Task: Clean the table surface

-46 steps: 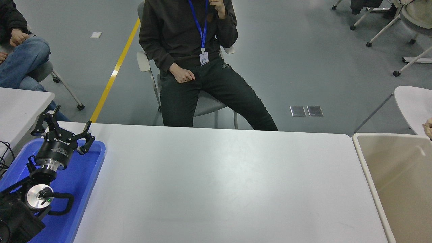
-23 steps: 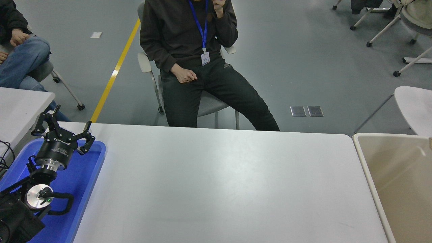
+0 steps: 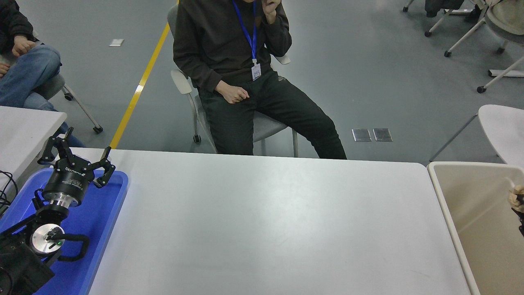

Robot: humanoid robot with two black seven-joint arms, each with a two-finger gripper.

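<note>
The table surface (image 3: 262, 221) is a wide white matte tabletop, and nothing lies on its visible part. My left gripper (image 3: 77, 153) is open and empty, parked over the blue tray (image 3: 96, 229) at the lower left. Only a black sliver of my right gripper (image 3: 521, 221) shows at the right edge, over the beige bin (image 3: 470, 229). A small crumpled beige thing (image 3: 516, 197) sits just above that sliver. I cannot see whether the gripper holds it.
A person in dark clothes sits on a chair (image 3: 262, 127) at the far side. Another person's legs (image 3: 24, 73) show at the top left. A smaller white table (image 3: 24, 127) stands at the left, and another white table (image 3: 501, 127) at the right.
The crumpled beige thing at the right edge has moved down the picture, deeper over the bin. The seated person has shifted a little to the right. My left arm has not moved.
</note>
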